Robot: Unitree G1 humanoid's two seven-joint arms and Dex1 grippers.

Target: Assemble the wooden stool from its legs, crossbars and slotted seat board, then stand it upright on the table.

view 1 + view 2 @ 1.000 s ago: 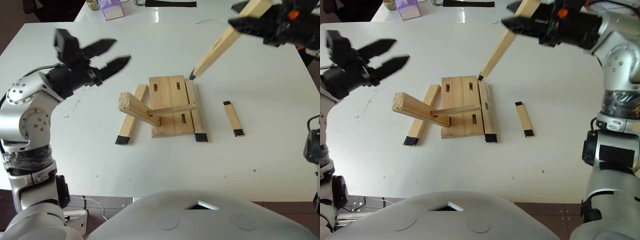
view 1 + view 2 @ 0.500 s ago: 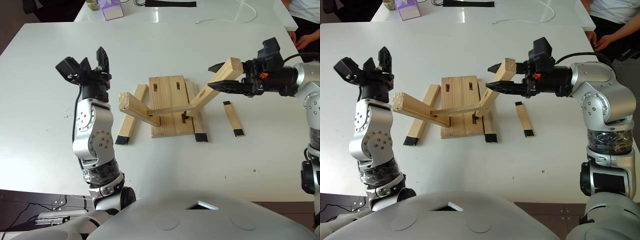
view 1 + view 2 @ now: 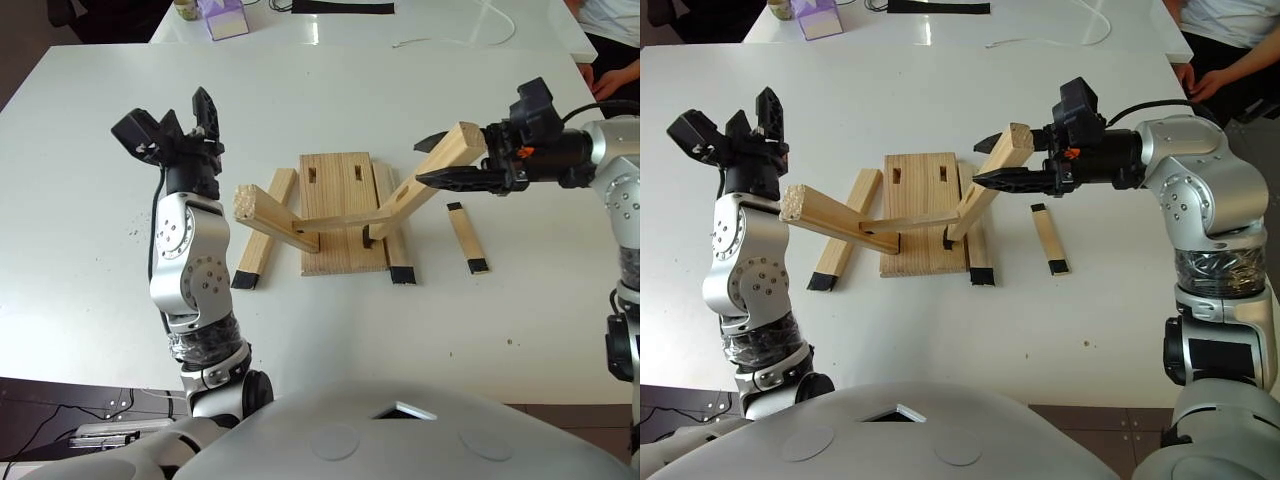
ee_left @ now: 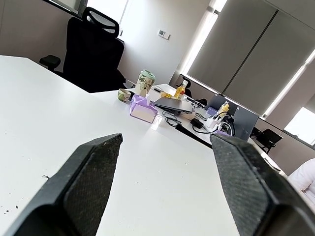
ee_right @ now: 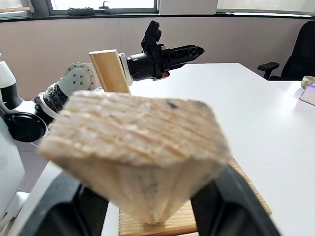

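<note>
At the far left we are seeing our left gripper (image 3: 185, 118) hanging raised over the white table (image 3: 90, 230), well apart from the wooden parts. Its fingers (image 4: 93, 182) are standing wide apart with nothing between them. Moving right, a flat leg (image 3: 255, 255) is lying just beside the left edge of the seat board (image 3: 335, 185), black cap towards us. Over it a tilted leg (image 3: 272, 215) is leaning, its raised end out to the left and its lower end resting on the board's near left part. The board itself is lying flat mid-table, slots facing up. A thin crossbar (image 3: 345, 217) is running from the tilted leg across the board to the held leg (image 3: 405, 195). That leg is slanting up to the right, its lower end sitting by the near right slot; we cannot tell whether it is seated there. A second flat leg (image 3: 398, 255) is lying against the board's right edge. Our right gripper (image 3: 447, 160) is clamping the held leg near its upper end. Furthest right, a short bar (image 3: 466, 238) is lying flat, apart from the rest.
</note>
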